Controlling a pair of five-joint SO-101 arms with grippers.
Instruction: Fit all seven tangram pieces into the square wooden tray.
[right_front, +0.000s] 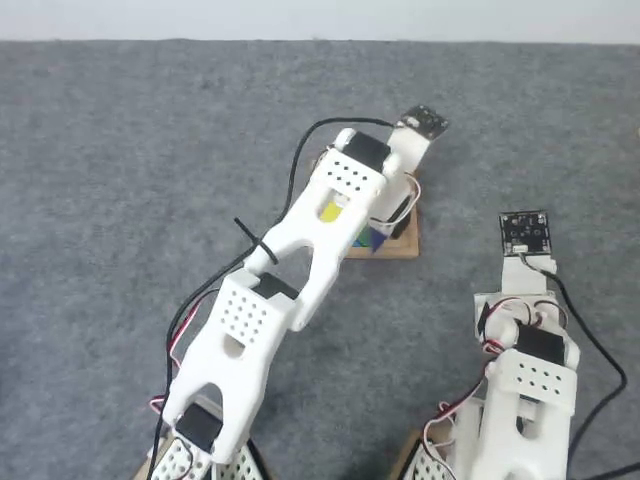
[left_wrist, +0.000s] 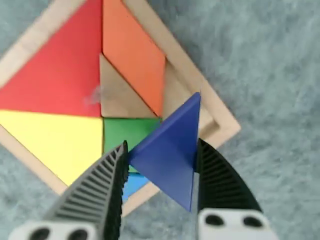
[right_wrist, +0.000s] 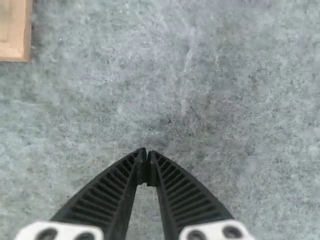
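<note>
In the left wrist view my left gripper (left_wrist: 160, 155) is shut on a dark blue triangle (left_wrist: 170, 155), held on edge just above one corner of the square wooden tray (left_wrist: 220, 122). In the tray lie a red triangle (left_wrist: 60, 70), a yellow triangle (left_wrist: 55, 142), an orange parallelogram (left_wrist: 135, 55), a green piece (left_wrist: 125, 131) and a light blue piece (left_wrist: 134, 184). Bare wood (left_wrist: 120, 100) shows between them. From above, the left arm (right_front: 330, 200) covers most of the tray (right_front: 405, 247). My right gripper (right_wrist: 147, 167) is shut and empty over the grey carpet.
Grey carpet covers the whole table. A corner of the tray (right_wrist: 14, 30) shows far off in the right wrist view. The right arm (right_front: 525, 330) stands apart, to the right of the tray. Open carpet lies left of and behind the tray.
</note>
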